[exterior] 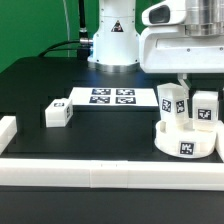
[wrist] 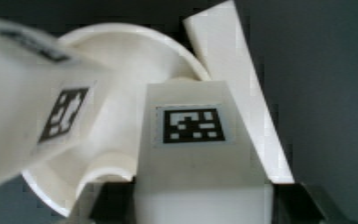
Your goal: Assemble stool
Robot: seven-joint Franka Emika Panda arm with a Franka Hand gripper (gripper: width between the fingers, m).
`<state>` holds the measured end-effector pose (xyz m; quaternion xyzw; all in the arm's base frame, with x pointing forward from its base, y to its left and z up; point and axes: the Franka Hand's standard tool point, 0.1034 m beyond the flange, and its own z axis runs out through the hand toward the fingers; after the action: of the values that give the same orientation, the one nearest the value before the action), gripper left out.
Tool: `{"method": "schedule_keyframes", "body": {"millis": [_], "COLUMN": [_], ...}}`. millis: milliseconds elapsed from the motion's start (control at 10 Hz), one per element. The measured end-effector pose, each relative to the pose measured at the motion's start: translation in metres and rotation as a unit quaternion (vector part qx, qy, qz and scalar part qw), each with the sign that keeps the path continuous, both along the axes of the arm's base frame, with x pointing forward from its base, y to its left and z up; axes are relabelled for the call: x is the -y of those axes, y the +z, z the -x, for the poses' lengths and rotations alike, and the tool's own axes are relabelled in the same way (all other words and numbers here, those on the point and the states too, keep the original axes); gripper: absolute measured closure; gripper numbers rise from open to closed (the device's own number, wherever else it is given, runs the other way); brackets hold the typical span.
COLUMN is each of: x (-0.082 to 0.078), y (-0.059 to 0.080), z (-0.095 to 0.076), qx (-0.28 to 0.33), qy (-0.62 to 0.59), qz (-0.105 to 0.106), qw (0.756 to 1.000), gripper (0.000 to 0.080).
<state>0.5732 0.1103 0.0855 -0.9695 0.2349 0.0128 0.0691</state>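
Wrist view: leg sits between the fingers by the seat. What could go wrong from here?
1. The leg between the fingers of the hand stands close to a second leg; a sideways move could knock that one over.
2. The fingers clamp the leg, but a loose hold might let it tilt or slip.
3. The seat lies near the border rail; a skewed push might shift it.

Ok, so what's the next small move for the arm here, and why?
Probably a slight twist of the pincer to seat its leg in the round seat. In the wrist view the leg sits between the fingers, upright against the seat; a second leg already stands there, a loose leg waits on the table.
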Motion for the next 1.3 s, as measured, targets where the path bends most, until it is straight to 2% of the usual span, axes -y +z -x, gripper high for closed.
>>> {"method": "schedule_keyframes", "body": {"millis": [200,600,1200,1300], "x": [0.0004,-0.0032,-0.0055,-0.0052], "y": [-0.0004,-0.0015,-0.0014,-0.0014], "z": [0.0004,0.0021,0.0017,0.0017], "qx": [-0.01,-0.035,-0.07,-0.071], "qy": [-0.071,-0.21,-0.398,-0.401], "qz": [-0.006,-0.017,-0.039,-0.04], "qw": [0.997,0.977,0.914,0.913], "gripper": [0.0462,0.0462,0.0462,0.0462]}}
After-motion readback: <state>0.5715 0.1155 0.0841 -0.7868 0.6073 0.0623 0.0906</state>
